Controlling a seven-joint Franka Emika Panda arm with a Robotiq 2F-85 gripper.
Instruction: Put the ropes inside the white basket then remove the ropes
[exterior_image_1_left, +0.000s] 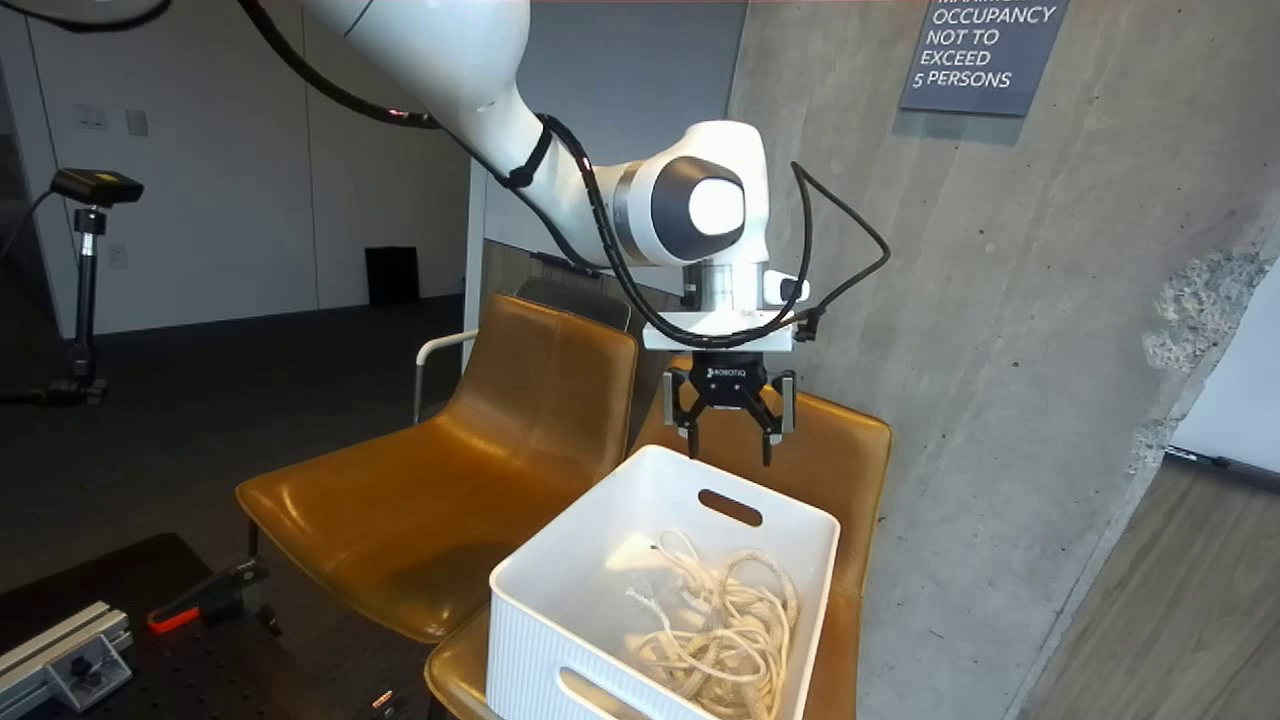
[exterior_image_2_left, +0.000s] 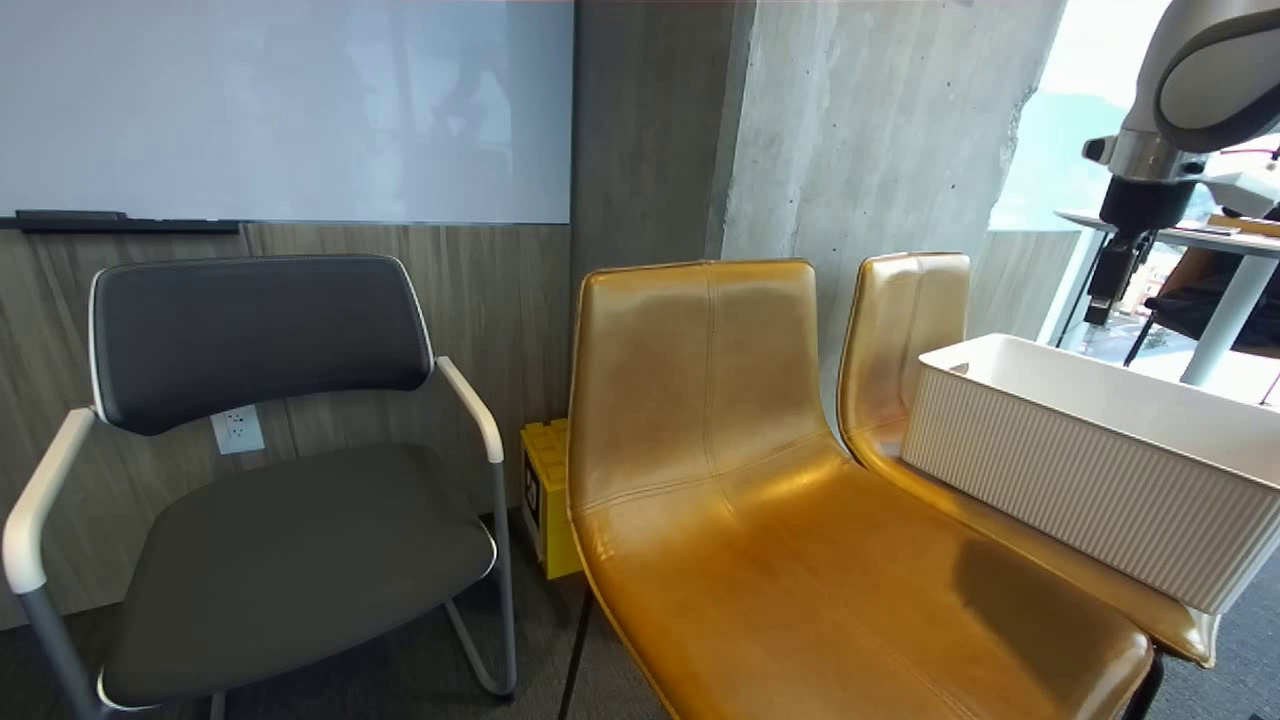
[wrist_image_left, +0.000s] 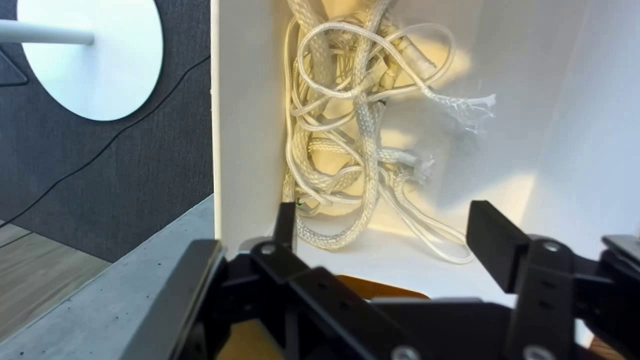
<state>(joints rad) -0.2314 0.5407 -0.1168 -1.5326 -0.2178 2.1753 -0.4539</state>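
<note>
We see the cream-white ropes (exterior_image_1_left: 735, 640) lying inside the white plastic basket (exterior_image_1_left: 530, 640), in a loose tangle of loops on its floor, gathered toward the right wall in an exterior view. In the wrist view we can make out thick braided lengths crossing thinner ones, with frayed ends on the right of the tangle. The Robotiq gripper (exterior_image_1_left: 730, 447) hangs above the basket's far end, pointing down and apart from the rim; its two fingers (wrist_image_left: 492, 240) stand wide apart, and we find nothing held between them. The basket sits mouth up on a tan upholstered chair (exterior_image_1_left: 850, 435), and we see an oblong handle slot (exterior_image_1_left: 730, 507) at its far end and another at its near end. Just to its left stands a matching chair (exterior_image_1_left: 540, 370), and beyond the basket on the right rises a concrete wall (exterior_image_1_left: 1000, 300) bearing an occupancy sign (exterior_image_1_left: 985, 60). In an exterior view we look at the basket's ribbed side, which hides the ropes; well to the left are a gray armchair (exterior_image_2_left: 265, 340), a whiteboard (exterior_image_2_left: 290, 110) behind it and, between the gray armchair and the matching chair, a yellow box (exterior_image_2_left: 555, 490).
</note>
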